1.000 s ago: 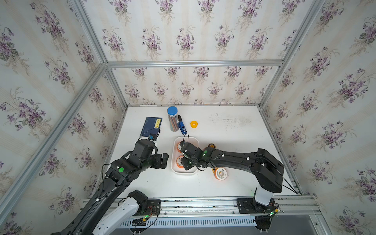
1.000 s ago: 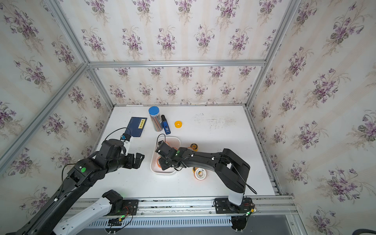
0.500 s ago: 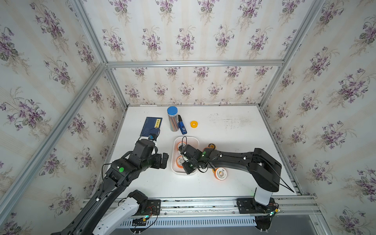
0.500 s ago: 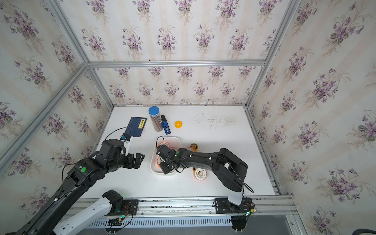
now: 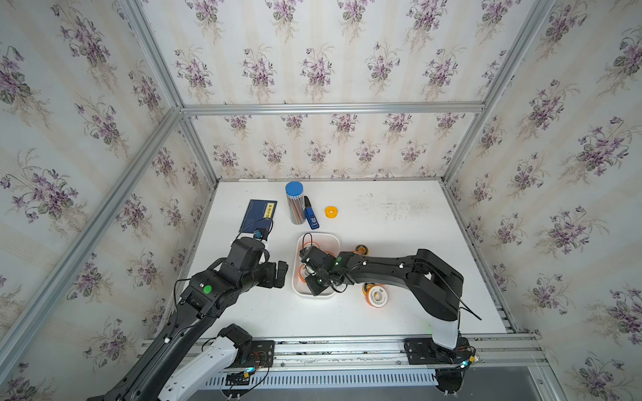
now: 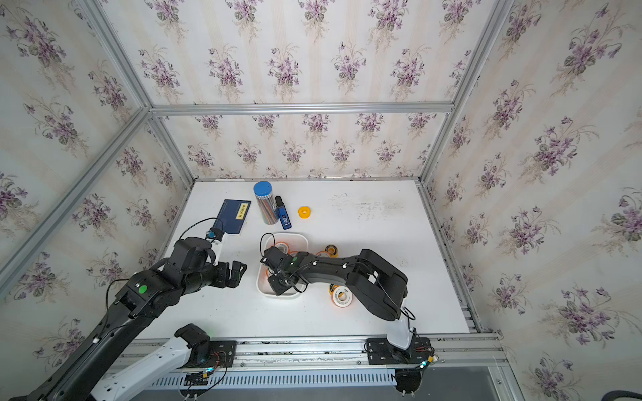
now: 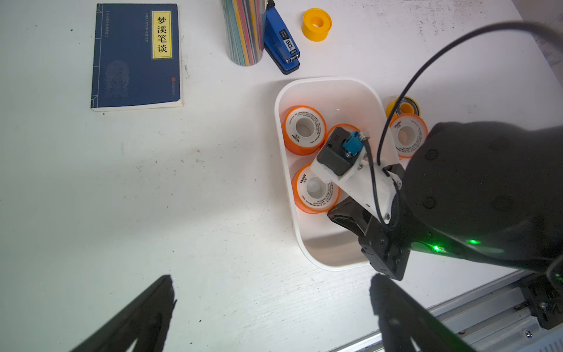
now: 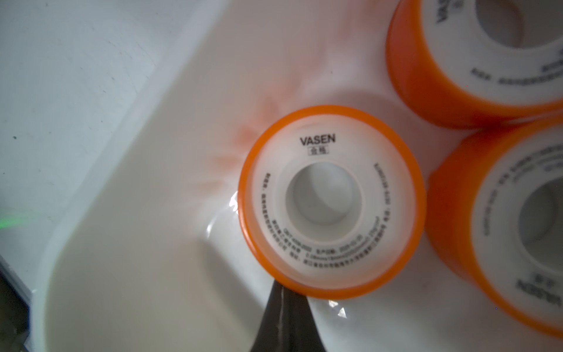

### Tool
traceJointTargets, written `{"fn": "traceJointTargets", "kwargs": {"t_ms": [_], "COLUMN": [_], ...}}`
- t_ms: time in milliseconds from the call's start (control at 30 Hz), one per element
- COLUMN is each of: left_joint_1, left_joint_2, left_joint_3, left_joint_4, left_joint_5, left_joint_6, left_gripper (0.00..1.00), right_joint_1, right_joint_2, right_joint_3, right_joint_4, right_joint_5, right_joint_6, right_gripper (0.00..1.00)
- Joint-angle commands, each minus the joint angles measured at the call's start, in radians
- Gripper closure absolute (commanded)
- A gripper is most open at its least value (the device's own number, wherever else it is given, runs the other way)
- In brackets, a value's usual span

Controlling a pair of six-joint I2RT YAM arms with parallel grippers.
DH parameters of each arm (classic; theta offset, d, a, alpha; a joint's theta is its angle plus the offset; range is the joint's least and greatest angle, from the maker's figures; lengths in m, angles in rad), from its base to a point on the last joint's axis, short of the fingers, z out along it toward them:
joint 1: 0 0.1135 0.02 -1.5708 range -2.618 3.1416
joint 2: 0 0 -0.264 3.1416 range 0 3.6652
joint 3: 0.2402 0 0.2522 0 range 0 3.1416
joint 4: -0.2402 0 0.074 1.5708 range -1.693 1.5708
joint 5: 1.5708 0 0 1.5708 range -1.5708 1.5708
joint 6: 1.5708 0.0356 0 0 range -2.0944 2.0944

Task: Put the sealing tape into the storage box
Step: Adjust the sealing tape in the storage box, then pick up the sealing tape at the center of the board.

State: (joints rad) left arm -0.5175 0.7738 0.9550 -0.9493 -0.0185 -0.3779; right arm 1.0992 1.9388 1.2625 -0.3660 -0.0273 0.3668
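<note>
Orange sealing tape [image 8: 331, 198], in storage box [image 8: 106, 259], just beyond closed right jaws; left jaws spread.

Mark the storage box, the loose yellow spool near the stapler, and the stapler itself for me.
storage box [image 7: 326, 247]: left wrist view, bare floor at its empty end.
yellow spool [image 7: 316, 35]: left wrist view, outer side wall.
stapler [image 7: 281, 39]: left wrist view, blue body.

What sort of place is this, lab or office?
Probably a staged robot test cell, not an office: wallpaper panels in an aluminium frame, left arm and right arm mounted on a rail at the edge of the table, props like a book and stapler.
</note>
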Motion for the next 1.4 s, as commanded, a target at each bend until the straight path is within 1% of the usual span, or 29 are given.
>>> {"fn": "traceJointTargets", "kwargs": {"t_ms": [0, 133, 267, 367, 467, 600, 700, 833, 900, 967, 1000, 1067, 1133, 1200, 1233, 1367], "left_joint_1": [0.002, 0.002, 0.002, 0.002, 0.002, 0.003, 0.002, 0.002, 0.002, 0.002, 0.002, -0.002, -0.015, -0.055, -0.088, -0.199], "left_joint_2": [-0.001, 0.001, -0.008, -0.010, -0.008, -0.002, 0.001, 0.015, 0.030, 0.056, 0.071, 0.117, 0.183, 0.266, 0.310, 0.512], "left_joint_3": [0.001, 0.001, -0.002, -0.004, -0.005, -0.005, -0.007, -0.006, -0.004, 0.000, 0.002, 0.001, 0.013, 0.052, 0.081, 0.215], "left_joint_4": [0.004, 0.007, 0.011, 0.011, 0.009, 0.012, 0.016, 0.022, 0.035, 0.063, 0.084, 0.156, 0.212, 0.231, 0.235, 0.231], "left_joint_5": [0.002, 0.003, 0.008, 0.005, 0.005, 0.014, 0.023, 0.036, 0.064, 0.131, 0.166, 0.278, 0.331, 0.312, 0.282, 0.189], "left_joint_6": [-0.002, -0.001, 0.006, 0.004, 0.002, 0.001, 0.006, 0.012, 0.017, 0.024, 0.020, 0.015, -0.002, -0.006, 0.001, 0.061], "left_gripper": [0.00, 0.00, 0.00, 0.00, 0.00, 0.00, 0.00, 0.00, 0.00, 0.00, 0.00, 0.00, 0.00, 0.00, 0.00, 0.00], "right_joint_1": [0.000, 0.000, 0.000, -0.005, -0.023, -0.077, -0.183, -0.405, -0.502, -0.580, -0.603, -0.615, -0.619, -0.619, -0.621, -0.622], "right_joint_2": [0.007, -0.005, -0.078, -0.185, -0.307, -0.497, -0.666, -0.897, -0.992, -1.074, -1.104, -1.167, -1.218, -1.261, -1.282, -1.369], "right_joint_3": [0.017, 0.016, -0.011, -0.064, -0.135, -0.273, -0.411, -0.594, -0.675, -0.752, -0.782, -0.850, -0.908, -0.957, -0.968, -1.004], "right_joint_4": [0.009, 0.022, 0.050, 0.101, 0.149, 0.215, 0.263, 0.284, 0.287, 0.289, 0.286, 0.291, 0.290, 0.288, 0.276, 0.266], "right_joint_5": [0.036, -0.004, 0.027, 0.038, 0.052, 0.139, 0.160, 0.120, 0.128, 0.162, 0.188, 0.266, 0.343, 0.396, 0.413, 0.425], "right_joint_6": [0.012, 0.005, -0.023, -0.040, -0.042, -0.025, 0.022, 0.084, 0.109, 0.126, 0.136, 0.157, 0.197, 0.234, 0.253, 0.256], "right_gripper": [1.00, 0.98, 0.86, 0.76, 0.70, 0.64, 0.60, 0.54, 0.51, 0.48, 0.46, 0.42, 0.35, 0.32, 0.28, 0.25]}}
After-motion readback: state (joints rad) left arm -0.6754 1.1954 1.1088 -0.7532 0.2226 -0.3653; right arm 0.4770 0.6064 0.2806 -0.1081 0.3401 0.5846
